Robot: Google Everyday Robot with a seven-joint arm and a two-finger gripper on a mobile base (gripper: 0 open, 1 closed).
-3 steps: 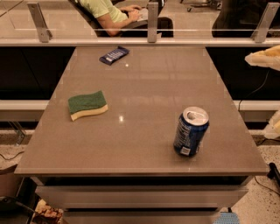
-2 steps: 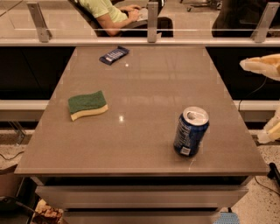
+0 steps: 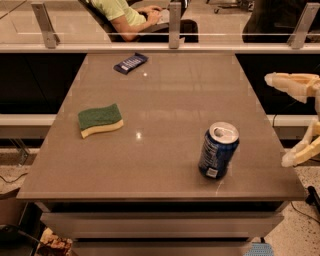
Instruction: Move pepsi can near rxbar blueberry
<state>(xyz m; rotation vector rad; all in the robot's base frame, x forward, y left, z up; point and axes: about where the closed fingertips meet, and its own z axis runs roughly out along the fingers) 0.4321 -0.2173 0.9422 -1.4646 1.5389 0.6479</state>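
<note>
The pepsi can (image 3: 218, 150) stands upright near the table's front right, dark blue with a silver top and a small white label patch. The rxbar blueberry (image 3: 130, 63) lies flat at the far edge of the table, left of centre, dark navy with white lettering. My gripper (image 3: 282, 120) comes in from the right edge of the view, beyond the table's right side and to the right of the can. Its two pale fingers are spread wide apart, one fingertip (image 3: 272, 79) high and the other (image 3: 289, 160) low. It holds nothing.
A green-and-yellow sponge (image 3: 100, 120) lies on the left part of the grey table (image 3: 165, 100). A glass barrier with metal posts (image 3: 174, 25) runs along the far edge, with a seated person (image 3: 125, 15) behind it.
My gripper has moved further into view from the right, toward the table's right side. The can, bar and sponge have not moved.
</note>
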